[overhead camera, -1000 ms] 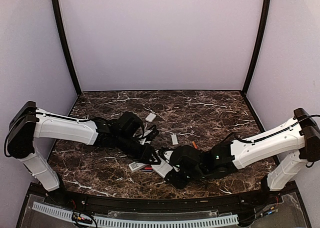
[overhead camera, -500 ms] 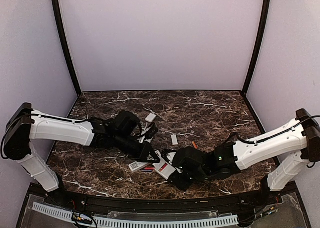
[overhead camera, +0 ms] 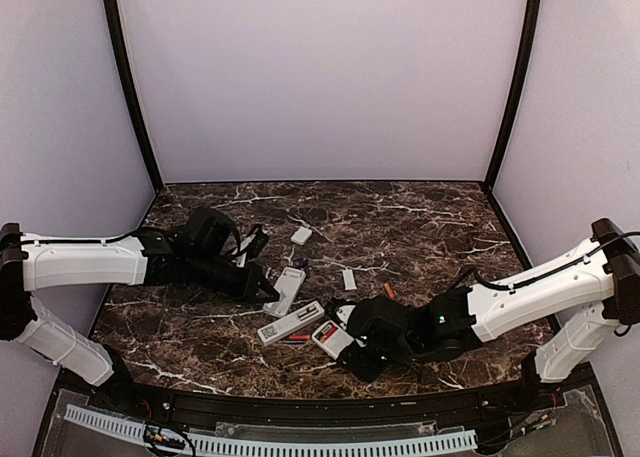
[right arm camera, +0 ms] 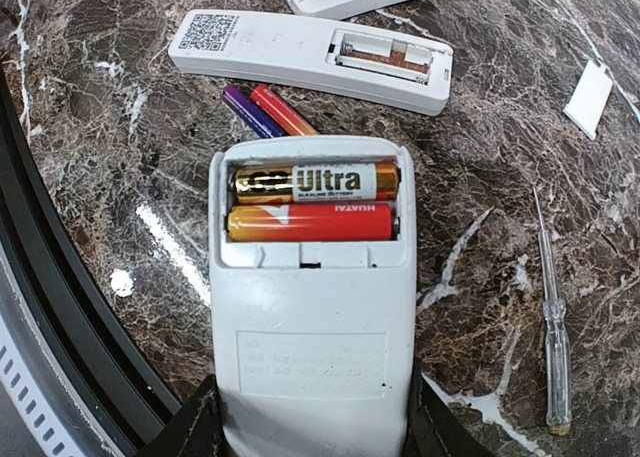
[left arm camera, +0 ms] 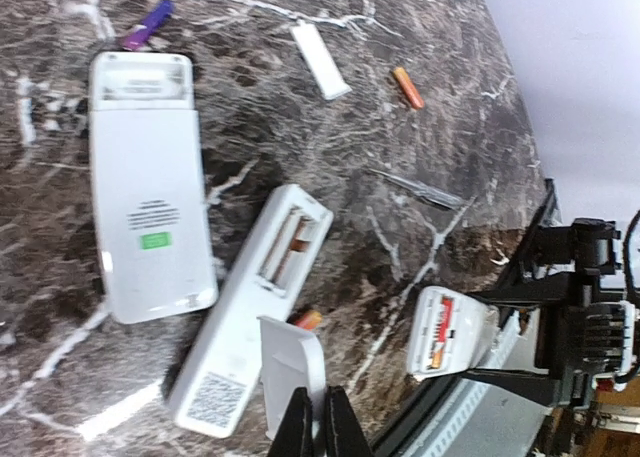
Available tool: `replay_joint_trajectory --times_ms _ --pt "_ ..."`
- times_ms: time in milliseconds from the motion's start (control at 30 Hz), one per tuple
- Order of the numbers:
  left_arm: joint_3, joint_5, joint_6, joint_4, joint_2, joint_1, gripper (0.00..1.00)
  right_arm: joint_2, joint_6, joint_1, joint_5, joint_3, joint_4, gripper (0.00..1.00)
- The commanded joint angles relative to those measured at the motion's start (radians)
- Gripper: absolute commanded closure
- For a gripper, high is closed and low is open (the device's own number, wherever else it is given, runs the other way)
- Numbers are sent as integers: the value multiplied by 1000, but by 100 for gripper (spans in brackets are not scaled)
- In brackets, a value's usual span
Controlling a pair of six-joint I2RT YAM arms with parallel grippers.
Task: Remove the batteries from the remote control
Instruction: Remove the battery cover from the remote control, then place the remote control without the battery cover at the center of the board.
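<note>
Dark marble table (overhead camera: 420,217) — on it two white remotes (overhead camera: 289,325), two covers (overhead camera: 301,235), loose batteries (right arm camera: 285,112), a thin screwdriver (right arm camera: 551,327).

so the table (right arm camera: 480,147) is dark brown marble with white veins, lol. white remote (right arm camera: 312,307) in my black fingers (right arm camera: 185,432), showing a gold-white-black battery (right arm camera: 318,182) and an orange-red battery (right arm camera: 310,222). loose purple cell (right arm camera: 250,112), red cell (right arm camera: 283,112), white cover (left arm camera: 290,362).

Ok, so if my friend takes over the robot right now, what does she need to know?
Left gripper: shut on a white cover.
Right gripper: shut on the held remote, its compartment open with two batteries inside.
Done: the middle remote has an empty bay; two loose cells lie beside it, an orange cell farther off.
Left: take those two batteries out.
</note>
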Motion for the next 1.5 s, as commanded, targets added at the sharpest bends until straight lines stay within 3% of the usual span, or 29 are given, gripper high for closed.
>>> replay_joint_trajectory --times_ms 0,233,300,433,567,700,867,933,1100,1167,1300,1467 --pt "28 -314 139 -262 -45 35 100 -12 20 5 37 -9 26 80" --pt "-15 -409 117 -293 -5 97 99 12 11 6 11 1 38 80" --pt "-19 -408 112 -292 4 101 87 19 7 6 4 1 41 80" --pt "-25 -394 113 -288 2 102 53 37 -7 5 -13 1 48 80" --pt "-22 -392 116 -296 -24 102 34 72 -12 3 -24 3 61 80" --pt "-21 -363 130 -288 -73 102 28 115 -23 -3 -48 8 74 79" --pt "-25 -224 180 -249 -155 102 30 169 -137 -13 -149 38 81 79" --pt "-25 -192 188 -253 -169 102 30 175 -161 -17 -158 49 73 73" --pt "-36 -118 204 -235 -220 102 30 163 -169 -43 -170 51 72 32" --pt "-52 -81 200 -206 -253 102 29 135 -156 -49 -170 43 80 24" --pt "-43 -50 203 -211 -302 102 24 55 -123 -69 -163 14 87 16" --pt "37 -51 240 -271 -312 109 20 -27 -21 -150 -106 -22 11 16"
